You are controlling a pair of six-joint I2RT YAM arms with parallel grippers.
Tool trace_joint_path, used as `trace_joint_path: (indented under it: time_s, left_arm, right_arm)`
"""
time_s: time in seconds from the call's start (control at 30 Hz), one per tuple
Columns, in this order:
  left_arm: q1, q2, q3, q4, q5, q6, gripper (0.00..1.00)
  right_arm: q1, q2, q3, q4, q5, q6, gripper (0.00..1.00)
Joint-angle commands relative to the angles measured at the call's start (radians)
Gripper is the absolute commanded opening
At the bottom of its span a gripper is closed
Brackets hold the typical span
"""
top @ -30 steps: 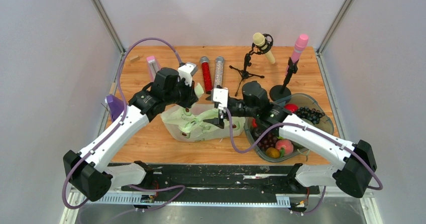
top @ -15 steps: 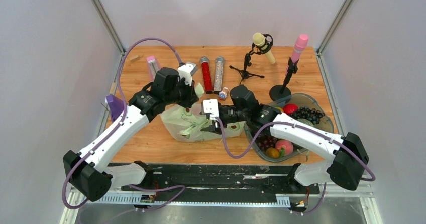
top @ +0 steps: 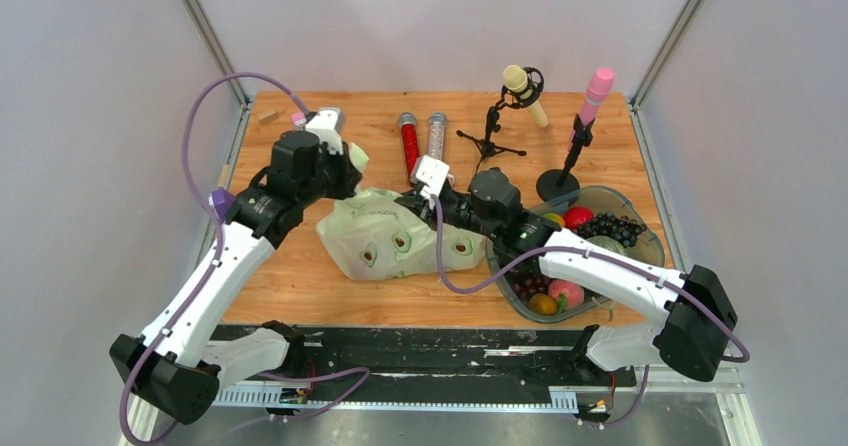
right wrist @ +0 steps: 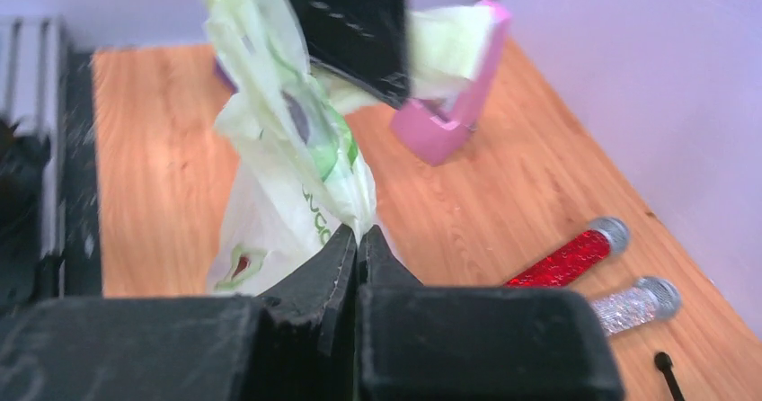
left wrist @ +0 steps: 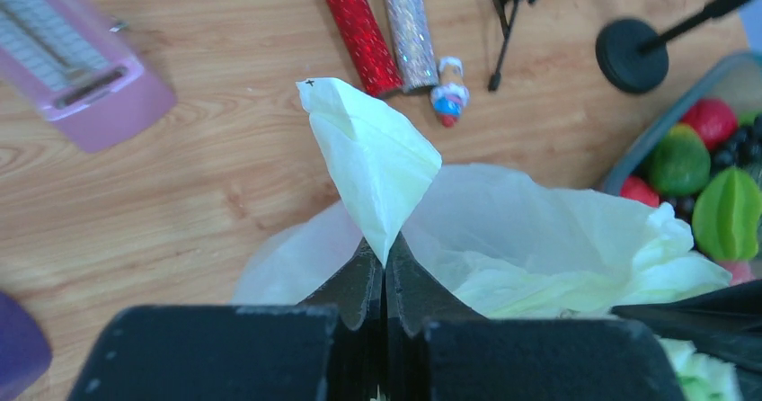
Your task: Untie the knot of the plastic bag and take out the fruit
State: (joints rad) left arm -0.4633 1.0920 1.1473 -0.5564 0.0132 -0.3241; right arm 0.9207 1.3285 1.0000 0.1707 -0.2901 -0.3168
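Note:
The pale green plastic bag (top: 380,244) lies on the wooden table between my two arms, printed with small avocado pictures. My left gripper (top: 347,169) is at its back left corner, shut on a pointed flap of the plastic bag (left wrist: 373,154), which stands up from the jaws (left wrist: 385,259). My right gripper (top: 411,203) sits at the bag's upper right edge, shut on a bunched fold of the plastic bag (right wrist: 287,140) at its fingertips (right wrist: 358,236). The film hangs loose between the two grips. I cannot make out the knot. The fruit is hidden inside the bag.
A clear bin (top: 640,228) on the right holds dark grapes (top: 615,229), a pink peach (top: 566,292) and other toy pieces. Behind the bag lie a red glitter tube (top: 410,146) and a silver one (top: 437,141). Two microphone stands (top: 490,136) stand at the back. A purple object (top: 222,206) sits left.
My right gripper swung left and back and shut on the bag's upper edge. My left gripper pulled its flap back and left, and the bag spread flatter.

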Motion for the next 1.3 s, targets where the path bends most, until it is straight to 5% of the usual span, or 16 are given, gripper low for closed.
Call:
trace_joint_path:
  time_s: [0.0, 0.23, 0.5, 0.83, 1.0, 1.27]
  left_arm:
    - [0.092, -0.049, 0.041, 0.069, -0.055, -0.061, 0.01]
    - [0.112, 0.013, 0.162, 0.188, -0.039, -0.037, 0.0]
    - [0.112, -0.027, 0.188, 0.314, -0.08, 0.021, 0.0]
    - [0.112, -0.274, -0.232, 0.557, 0.03, -0.025, 0.0]
    - [0.112, -0.407, -0.412, 0.641, 0.093, -0.075, 0.0]
    - [0.112, -0.603, -0.544, 0.632, 0.145, -0.127, 0.0]
  right_arm:
    - [-0.009, -0.049, -0.035, 0.269, 0.355, 0.22, 0.0]
    - [-0.105, 0.033, 0.163, 0.198, 0.543, 0.433, 0.0]
    - [-0.173, 0.052, 0.148, 0.33, 0.543, 0.416, 0.0]
    - [-0.175, -0.043, -0.156, 0.413, 0.61, 0.5, 0.0]
    - [-0.175, -0.122, -0.231, 0.314, 0.637, 0.607, 0.0]
    - [-0.174, -0.252, -0.236, 0.025, 0.632, 0.738, 0.28]
